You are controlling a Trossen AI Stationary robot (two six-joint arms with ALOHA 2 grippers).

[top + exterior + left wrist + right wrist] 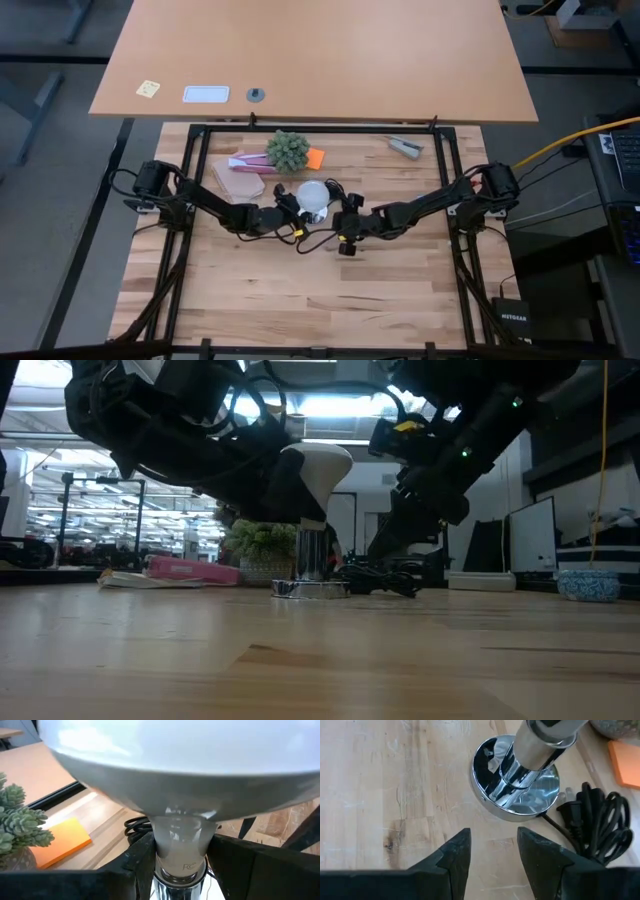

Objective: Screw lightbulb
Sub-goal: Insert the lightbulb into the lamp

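Note:
The frosted white lightbulb (318, 468) stands upright on a chrome stem (311, 552) that rises from a round chrome base disc (516, 780) on the table. It also shows in the high view (313, 195). My left gripper (180, 857) comes in from the table's left and is shut on the bulb. My right gripper (492, 845) is open and empty, low over the table just to the right of the base disc. It also shows in the high view (343, 218). My left gripper pinches the bulb's narrow neck (179, 842) between its two fingers (145, 855), just above the chrome stem and below the dome. The fingers come in about level from the table's left. The bulb stands upright with its lower end in the stem's top.
A coiled black cord (600, 825) lies beside the base. A potted succulent (288, 150), an orange note (316, 157) and a pink packet (250, 161) lie beyond the bulb. A grey tool (405, 146) lies at the far right. Bare wood lies toward the near edge.

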